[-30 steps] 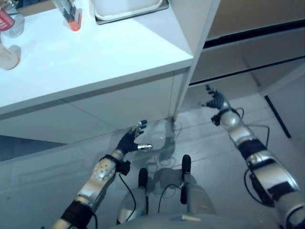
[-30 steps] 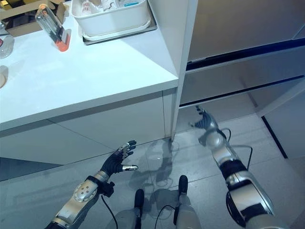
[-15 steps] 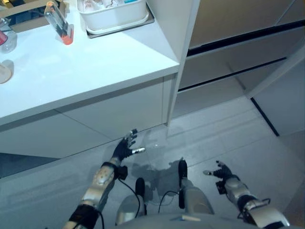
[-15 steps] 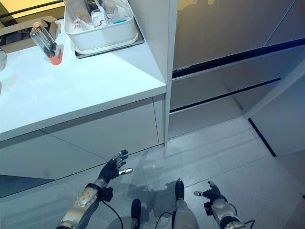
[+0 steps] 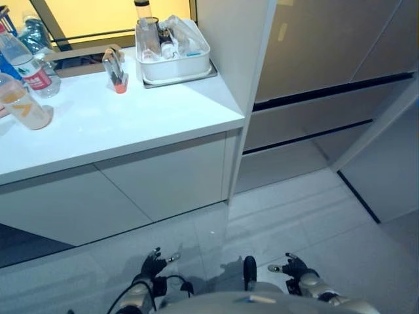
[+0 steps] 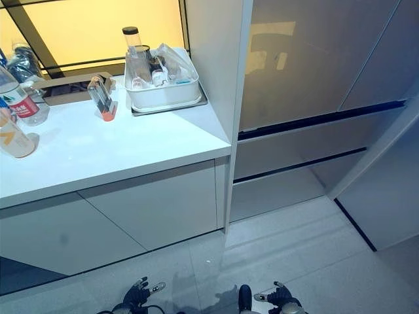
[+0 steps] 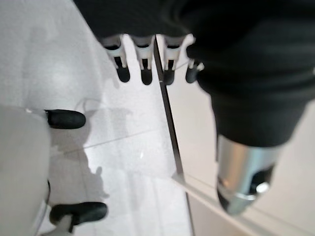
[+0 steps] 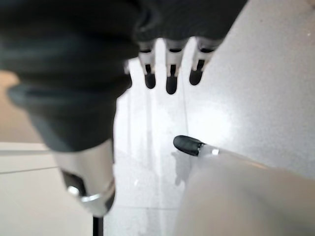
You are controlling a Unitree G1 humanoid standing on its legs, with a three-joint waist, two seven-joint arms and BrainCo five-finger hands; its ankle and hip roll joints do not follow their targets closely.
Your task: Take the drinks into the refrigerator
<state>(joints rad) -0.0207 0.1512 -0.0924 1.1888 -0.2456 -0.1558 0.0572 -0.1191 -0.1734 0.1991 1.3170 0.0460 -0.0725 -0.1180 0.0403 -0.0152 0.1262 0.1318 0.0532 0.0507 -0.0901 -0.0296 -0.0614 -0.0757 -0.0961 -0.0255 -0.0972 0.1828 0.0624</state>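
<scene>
Two drink bottles stand at the counter's far left: one with a red label (image 5: 27, 65) and one with an orange label (image 5: 21, 104). The refrigerator (image 5: 327, 59) rises right of the counter, its tall door and lower drawers closed, with dark gaps between them. My left hand (image 5: 152, 267) hangs low over the floor at the bottom of the eye views, fingers (image 7: 142, 64) straight and holding nothing. My right hand (image 5: 292, 267) hangs low in front of the refrigerator, its fingers (image 8: 170, 73) also straight and empty. Both hands are far from the bottles.
A white tub (image 5: 177, 64) holding a dark-capped bottle and other items sits at the counter's back right. A small clear holder with an orange base (image 5: 116, 73) stands beside it. A white upright panel (image 5: 242, 78) separates the white counter (image 5: 131, 124) from the refrigerator.
The camera has tilted up, bringing the bottles and more of the counter into view. Both arms have dropped; the right hand drew back from near the refrigerator's drawers and sank a little.
</scene>
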